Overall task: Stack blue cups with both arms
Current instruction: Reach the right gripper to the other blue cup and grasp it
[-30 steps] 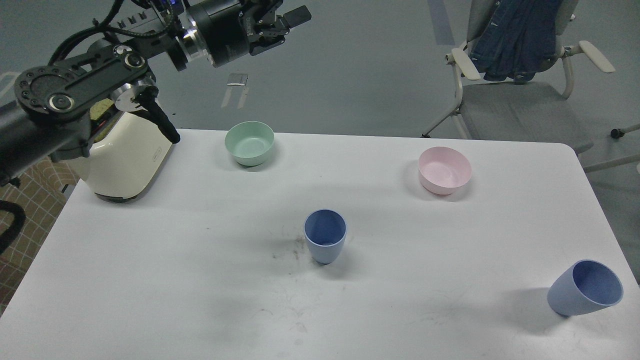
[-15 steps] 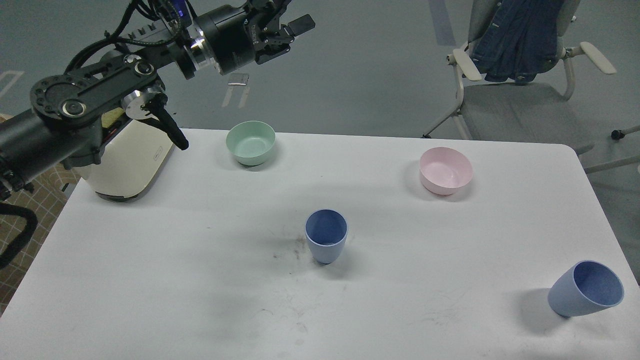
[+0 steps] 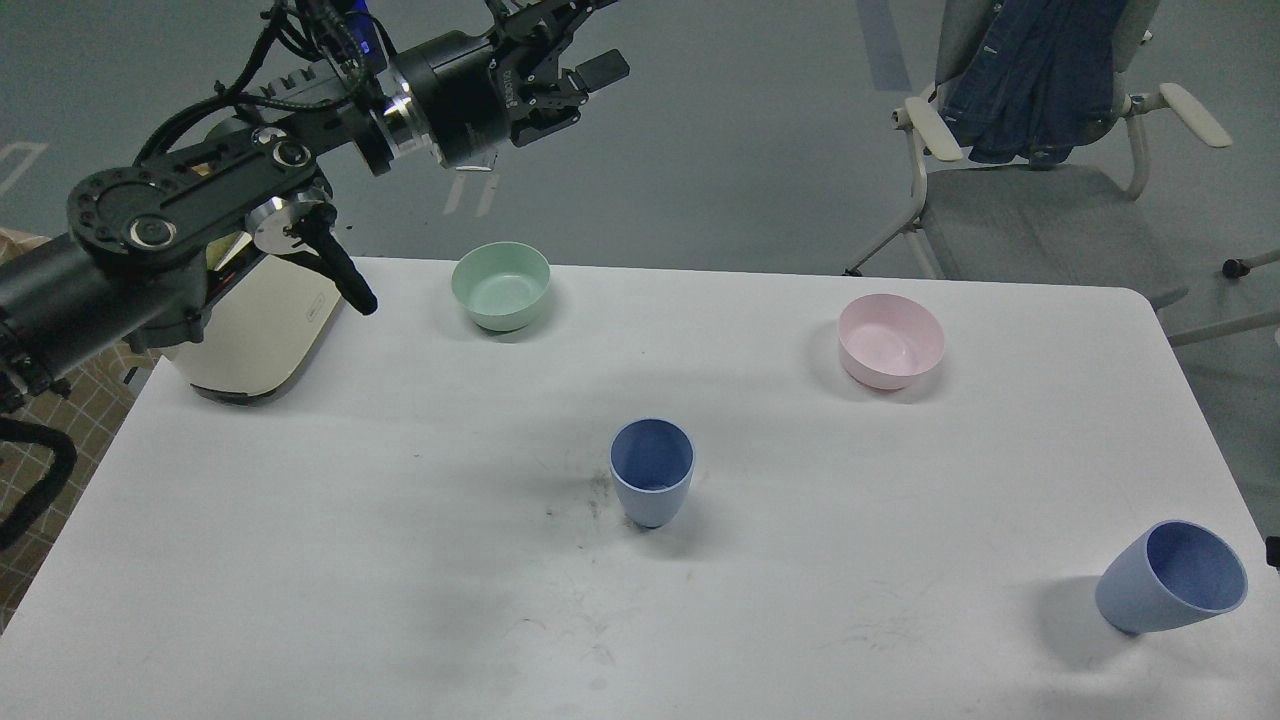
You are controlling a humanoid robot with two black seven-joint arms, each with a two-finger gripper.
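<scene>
Two blue cups stand apart on the white table [image 3: 300,560]: centre cup [image 3: 651,472], right-edge cup [image 3: 1170,577]. The left gripper [image 3: 575,45] hovers high beyond the mint-green bowl [image 3: 500,285], fingers spread, empty. Likely the approach step; next it must descend to a cup.

Bare table [image 3: 400,520] around central cup [image 3: 651,472]

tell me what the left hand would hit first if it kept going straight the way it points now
Probably nothing on the table. The left hand is raised and points up and right, past the table's far edge, over bare grey floor. The green bowl sits below that line. Depth is hard to judge from this view.
</scene>
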